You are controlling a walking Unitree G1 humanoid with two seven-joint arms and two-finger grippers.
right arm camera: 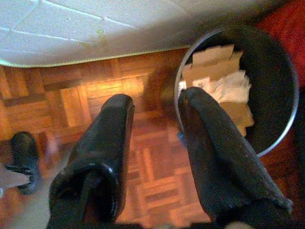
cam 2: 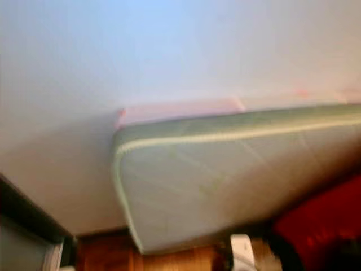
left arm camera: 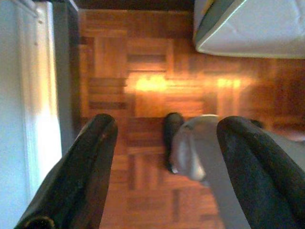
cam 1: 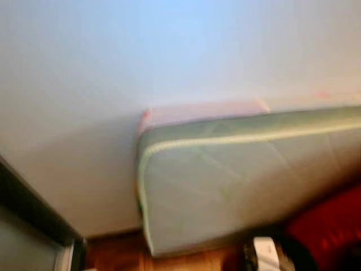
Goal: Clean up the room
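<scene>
Plainly, the nearest thing to tidy is the bin (right arm camera: 267, 86), a round dark container with a metal rim standing on the parquet floor (right arm camera: 157, 171) beside the mattress (cam 1: 242, 180). It holds crumpled white paper (right arm camera: 228, 88) and flat pieces of brown cardboard (right arm camera: 209, 59). The right gripper (right arm camera: 155, 107) hangs well above the floor with its jaws apart and empty, one finger lying over the near rim of the bin. The left gripper (left arm camera: 164, 129) also has its jaws apart with nothing between them, pointing down at bare floor; past it a person's grey-trousered leg and dark shoe show, and a white door frame (left arm camera: 28, 95) stands to one side.

The paper and cardboard look light and soft, so they should crush rather than slip, and a pinch on a standing cardboard edge would hold best. The bin itself is probably light but wide; its thin rim is the only place two narrow fingers could close on. The head views are blurred, showing the mattress leaning against a pale wall (cam 1: 169, 51) and something red (cam 1: 333, 226) beside it, possibly fabric.
</scene>
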